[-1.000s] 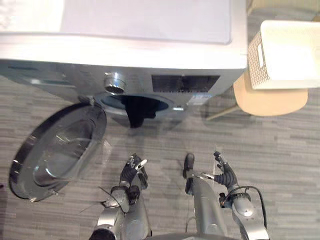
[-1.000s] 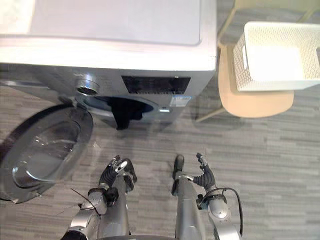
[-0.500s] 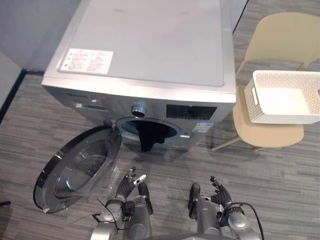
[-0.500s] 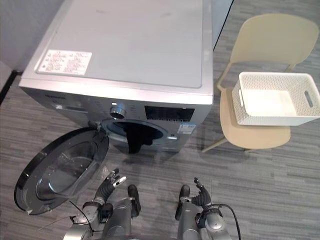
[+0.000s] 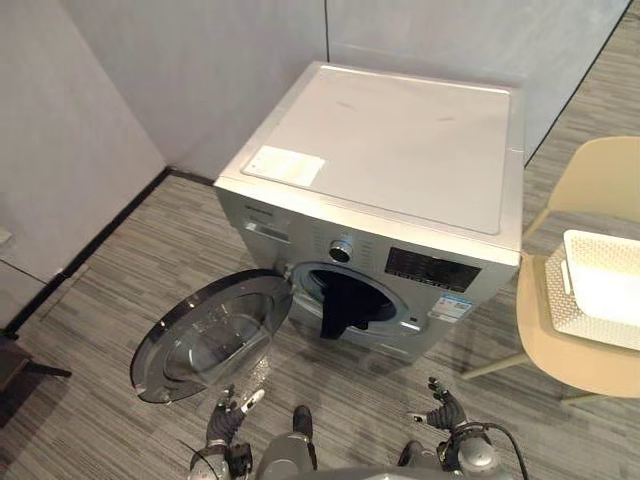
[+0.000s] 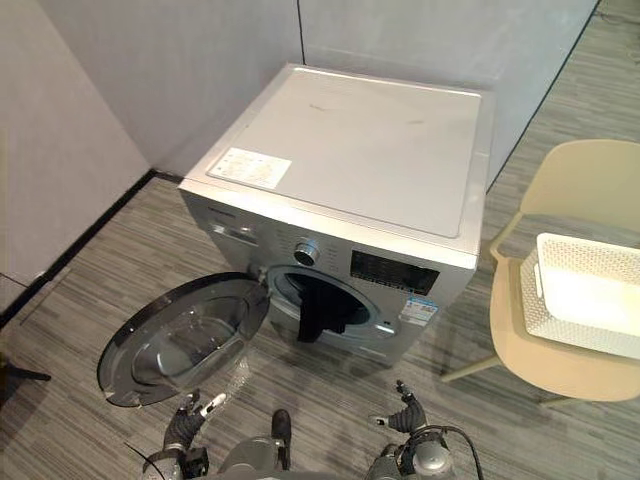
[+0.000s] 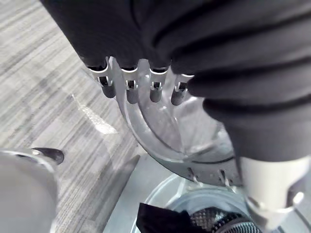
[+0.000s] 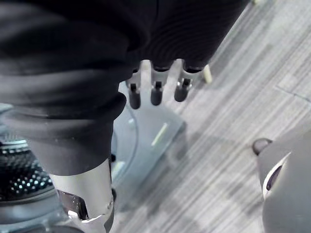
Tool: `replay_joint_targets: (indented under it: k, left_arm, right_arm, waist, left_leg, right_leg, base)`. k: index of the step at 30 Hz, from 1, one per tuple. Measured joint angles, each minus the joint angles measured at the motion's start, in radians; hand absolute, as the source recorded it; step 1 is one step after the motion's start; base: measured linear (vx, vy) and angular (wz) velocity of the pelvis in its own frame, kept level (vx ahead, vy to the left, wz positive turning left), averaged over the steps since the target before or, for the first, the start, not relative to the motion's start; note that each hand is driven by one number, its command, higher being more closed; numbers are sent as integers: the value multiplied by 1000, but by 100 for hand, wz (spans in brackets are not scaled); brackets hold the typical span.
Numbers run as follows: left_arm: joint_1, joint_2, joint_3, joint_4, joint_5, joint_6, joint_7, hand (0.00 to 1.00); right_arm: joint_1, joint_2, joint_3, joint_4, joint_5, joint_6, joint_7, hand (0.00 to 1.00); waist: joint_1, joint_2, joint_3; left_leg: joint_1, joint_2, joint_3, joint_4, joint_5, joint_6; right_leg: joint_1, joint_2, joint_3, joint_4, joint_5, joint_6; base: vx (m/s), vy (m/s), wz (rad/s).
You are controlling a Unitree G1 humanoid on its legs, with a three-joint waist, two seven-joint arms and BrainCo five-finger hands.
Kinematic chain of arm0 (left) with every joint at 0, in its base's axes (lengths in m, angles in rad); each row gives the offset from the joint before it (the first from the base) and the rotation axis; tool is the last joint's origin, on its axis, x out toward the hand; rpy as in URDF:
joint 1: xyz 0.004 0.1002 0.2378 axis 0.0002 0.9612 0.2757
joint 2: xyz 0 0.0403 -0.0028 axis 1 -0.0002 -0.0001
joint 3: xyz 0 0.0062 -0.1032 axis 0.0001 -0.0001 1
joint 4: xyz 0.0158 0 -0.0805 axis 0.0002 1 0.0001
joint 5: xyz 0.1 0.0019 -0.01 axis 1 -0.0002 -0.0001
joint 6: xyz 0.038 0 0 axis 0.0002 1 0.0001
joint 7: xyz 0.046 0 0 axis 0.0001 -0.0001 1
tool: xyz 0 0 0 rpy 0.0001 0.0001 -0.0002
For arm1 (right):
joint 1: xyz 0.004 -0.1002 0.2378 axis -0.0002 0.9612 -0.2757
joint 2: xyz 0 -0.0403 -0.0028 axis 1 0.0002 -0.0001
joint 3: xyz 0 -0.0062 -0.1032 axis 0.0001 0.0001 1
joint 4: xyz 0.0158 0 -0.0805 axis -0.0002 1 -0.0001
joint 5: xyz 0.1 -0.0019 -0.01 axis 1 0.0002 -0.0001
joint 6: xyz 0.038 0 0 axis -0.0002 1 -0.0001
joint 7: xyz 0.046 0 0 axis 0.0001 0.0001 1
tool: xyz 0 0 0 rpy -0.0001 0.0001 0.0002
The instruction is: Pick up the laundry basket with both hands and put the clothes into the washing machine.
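Basket (image 5: 558,303): on the chair (image 5: 560,365) at 3 o'clock, apparently empty, well apart from both hands.
Cloth (image 5: 340,312): dark, draped over the washer (image 5: 400,150) mouth at centre, part in and part out.
Door (image 5: 210,335): open, toward 8 o'clock.
Left hand (image 5: 228,415): 7 o'clock, fingers straight, empty.
Right hand (image 5: 443,410): 5 o'clock, fingers relaxed, empty.
Progress: loading looks nearly done; the cloth probably needs pushing fully in.

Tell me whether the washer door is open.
Open: the door stands swung wide from the washer, and dark cloth hangs from its mouth.
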Motion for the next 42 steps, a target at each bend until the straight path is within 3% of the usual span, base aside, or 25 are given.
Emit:
replay_joint_targets:
  k: [1, 2, 3, 4, 7, 14, 16, 18, 22, 25, 27, 28, 31, 32, 34, 36, 39, 42]
  left_arm:
    - [-10, -12, 38, 47, 0, 3, 8, 0]
    - [-12, -21, 79, 101, 1, 4, 22, 0]
    - [-12, -26, 97, 123, 2, 4, 27, 0]
    - [-16, -26, 115, 162, 2, 4, 45, 0]
    - [-10, 16, 113, 209, 32, 4, 62, 0]
    - [-11, 27, 61, 244, 72, -1, 58, 0]
    - [-9, 24, 55, 255, 82, -2, 58, 0]
    - [-8, 20, 56, 269, 82, -6, 57, 0]
    - [-7, 15, 69, 265, 80, -9, 58, 0]
    - [-19, 5, 74, 240, 79, -8, 61, 0]
    - [-19, -8, 72, 166, 57, -8, 58, 0]
    - [-18, -10, 69, 143, 54, -8, 57, 0]
    - [-12, -22, 30, 57, 21, -13, 58, 0]
    - [-12, -23, 17, 28, 10, -13, 57, 0]
    - [-12, -31, 17, -7, 6, -18, 56, 0]
    - [-12, -34, 23, -9, -3, -18, 55, 0]
    - [-22, -37, 31, -8, -18, -19, 60, 0]
    - [-77, -19, 6, -2, -18, -18, 62, 0]
  right_arm:
    - [1, 4, -25, 21, 1, 1, 0, 0]
    - [5, 1, -46, 52, 2, 2, -2, 0]
    - [4, 0, -60, 70, 1, 3, -3, 0]
    - [-2, 9, -93, 125, 2, 8, -7, 0]
    - [-30, 44, -117, 206, 6, 22, -3, 0]
    - [-77, 46, -115, 253, 13, 26, -3, 0]
    - [-104, 50, -111, 271, 21, 26, -3, 0]
    - [-141, 57, -91, 286, 68, 26, 2, 0]
    - [-201, 91, -59, 320, 147, 26, 3, 0]
    - [-227, 106, -49, 320, 242, 25, -3, 0]
    - [-273, 118, -46, 319, 321, 24, -19, 0]
    - [-285, 119, -47, 318, 332, 24, -21, 0]
    - [-371, 99, -55, 314, 427, 22, -46, 0]
    - [-423, 87, -55, 315, 484, 20, -64, 0]
    - [-516, 73, -53, 324, 564, 17, -82, 0]
    - [-606, 70, -48, 338, 642, 7, -92, 0]
    - [-730, 90, -36, 391, 785, -13, -108, 0]
    - [-842, 64, -25, 442, 931, -22, -123, 0]
  waist:
    - [-2, -4, -3]
    - [-6, 9, -13]
    - [-8, 23, -25]
    - [-20, 25, -59]
    - [-30, -33, -78]
    - [-28, -20, -81]
    - [-28, -17, -76]
    - [-32, -3, -42]
    - [-19, -18, -32]
    - [-21, -9, -3]
    - [-6, -4, 63]
    - [4, -2, 84]
    - [13, 39, 158]
    - [39, 46, 176]
    - [64, 43, 209]
    - [60, 47, 240]
    - [62, 47, 260]
    - [59, 64, 297]
  left_leg:
    - [-7, 7, -3, 115, -45, -3]
    - [2, 30, -11, 177, -95, -28]
    - [5, 31, -21, 150, -129, -54]
    - [24, 3, -18, 59, -166, -11]
    - [35, -76, -9, -70, -94, 10]
    - [69, -137, -43, -155, -44, 31]
    - [75, -137, -59, -177, -28, 28]
    - [107, -118, -96, -199, -11, 21]
    - [81, -101, -145, -188, -2, 8]
    - [5, -100, -243, -117, -6, -7]
    - [-88, -91, -286, 21, -19, -16]
    - [-111, -88, -278, 55, -19, -16]
    - [-233, -50, -194, 149, -15, -5]
    - [-261, -39, -133, 121, -1, 22]
    - [-296, -43, -96, 62, 37, 42]
    - [-308, -37, -71, 19, 60, 54]
    - [-365, -35, -45, 28, 67, 48]
    - [-473, -51, -50, 98, 52, 62]
  right_leg:
    - [11, -17, 3, -1, 6, 11]
    - [25, -16, 6, -13, 17, 28]
    - [23, -5, 8, -22, 25, 39]
    - [7, -9, 9, -47, 46, 59]
    - [3, -27, 39, -162, 115, 26]
    - [45, -43, 36, -221, 150, 38]
    - [38, -36, 41, -205, 133, 27]
    - [30, 42, 210, -151, 38, -57]
    - [1, 78, 269, -93, -17, -17]
    - [-7, 78, 185, -19, -67, -12]
    - [-9, 86, 133, 53, -105, -11]
    - [-10, 88, 125, 71, -117, -10]
    - [-41, 75, 17, 158, -184, -24]
    - [-92, 64, 5, 198, -199, -25]
    - [-171, 42, 7, 232, -205, -29]
    - [-208, 43, 15, 233, -192, -40]
    - [-283, 39, 46, 249, -176, -26]
    - [-391, -1, 48, 349, -188, -30]
  base:
    - [-26, 178, 4]
    - [-40, 144, 2]
    - [-51, 301, 8]
    - [-8, 220, 14]
    - [-19, 178, 13]
    - [-9, 35, 18]
    - [16, -68, 14]
    - [9, -96, 32]
    - [22, -145, 32]
    - [15, -156, 93]
    - [-44, -100, 104]
    - [-112, -69, 106]
    - [-177, -14, 100]
    - [-145, 9, 47]
    - [-135, -12, 18]
    - [-84, -33, -8]
    - [-5, 12, -19]
    - [32, -1, 14]
